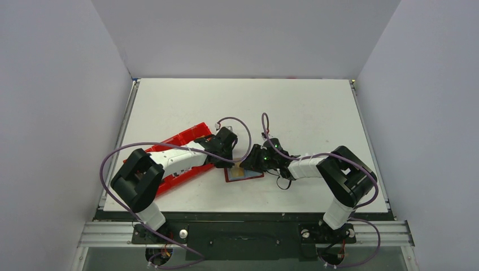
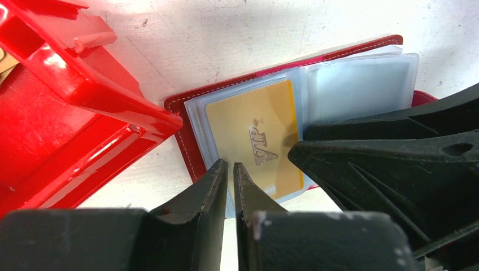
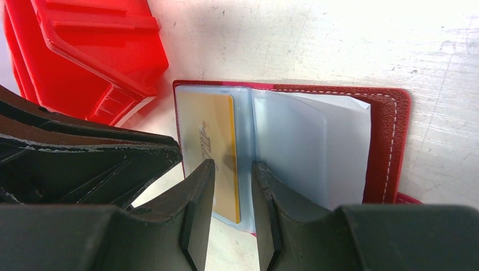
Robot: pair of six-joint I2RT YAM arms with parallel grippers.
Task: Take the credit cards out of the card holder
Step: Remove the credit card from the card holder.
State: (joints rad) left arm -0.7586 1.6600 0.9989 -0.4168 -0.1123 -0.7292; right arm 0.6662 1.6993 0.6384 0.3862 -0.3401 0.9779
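Your card holder (image 1: 244, 174) lies open on the counter (image 1: 305, 113), just beside the red tray (image 1: 182, 140), with a gold credit card (image 3: 206, 141) in its clear sleeve. Your left end effector (image 2: 230, 168) is pinched nearly closed at the sleeve's edge. Your right end effector (image 3: 233, 175) is narrowly parted over the card.

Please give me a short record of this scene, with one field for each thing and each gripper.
card holder: lies open on the table, clear sleeves showing
credit card: one in view, gold, marked VIP, inside a sleeve
red tray: close by the holder's corner, on the left arm's side
left gripper: shut, tips at the edge of the card's sleeve
right gripper: open, fingers astride the card's end
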